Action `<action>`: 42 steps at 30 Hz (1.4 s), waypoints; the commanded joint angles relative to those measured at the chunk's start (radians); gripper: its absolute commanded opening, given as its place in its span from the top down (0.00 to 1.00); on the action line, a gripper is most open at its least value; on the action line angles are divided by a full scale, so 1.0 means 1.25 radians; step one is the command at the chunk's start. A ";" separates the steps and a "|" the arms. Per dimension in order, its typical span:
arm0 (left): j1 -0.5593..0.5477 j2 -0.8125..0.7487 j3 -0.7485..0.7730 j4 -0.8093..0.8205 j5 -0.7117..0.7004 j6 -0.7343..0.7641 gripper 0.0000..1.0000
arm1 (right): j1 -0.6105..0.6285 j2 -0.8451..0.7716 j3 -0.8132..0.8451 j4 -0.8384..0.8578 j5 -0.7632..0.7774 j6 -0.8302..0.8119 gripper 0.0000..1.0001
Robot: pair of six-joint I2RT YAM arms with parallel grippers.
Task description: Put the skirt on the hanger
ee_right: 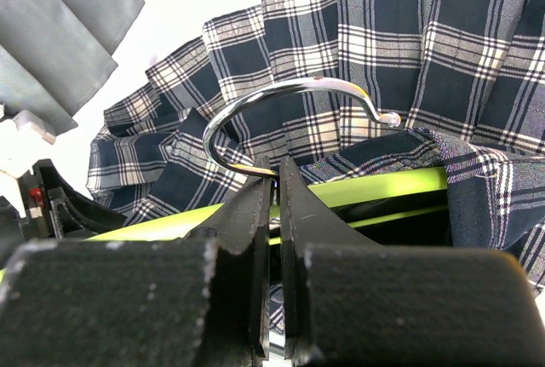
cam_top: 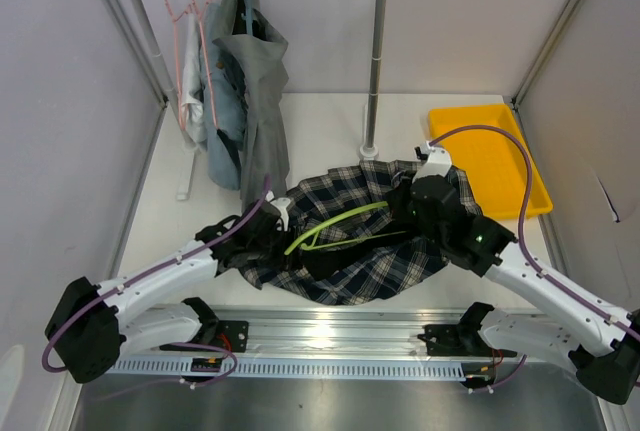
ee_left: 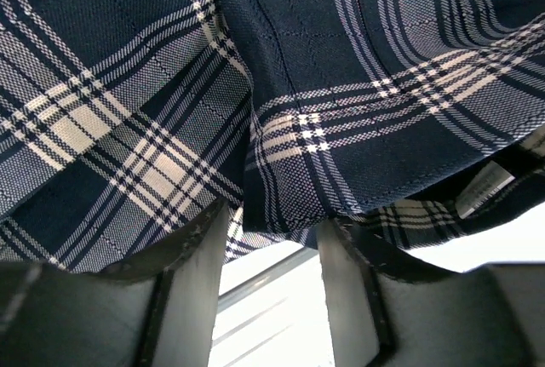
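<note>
Navy skirt (cam_top: 400,271): heaped mid-tabletop (cam_top: 320,121) in your overhead view, with the lime hanger (cam_top: 335,223) across it.
Right pincer (ee_right: 274,184): only its wrist camera shows you the jaws closed at the base of the steel hook (ee_right: 281,86); skirt spreads from 10 to 2 o'clock.
Left pincer (ee_left: 272,222): reaching in low, fingers parted, gripping nothing; skirt hem at 12 o'clock by the tips.

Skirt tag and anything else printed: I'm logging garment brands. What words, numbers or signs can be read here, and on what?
No legible text in any view.
At the skirt hem, a white tag, left wrist view: too blurred to read.
On the hanger and yellow tray: no markings visible.
</note>
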 commanded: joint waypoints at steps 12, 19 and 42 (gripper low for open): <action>-0.001 -0.026 0.020 0.093 -0.001 0.003 1.00 | -0.031 -0.060 -0.073 0.131 0.007 -0.057 1.00; 0.076 -0.068 0.055 0.024 0.063 0.001 1.00 | -0.041 -0.080 -0.142 0.212 0.029 -0.111 1.00; 0.150 -0.129 0.194 -0.159 0.090 0.028 1.00 | 0.011 -0.040 -0.191 0.310 0.234 -0.197 1.00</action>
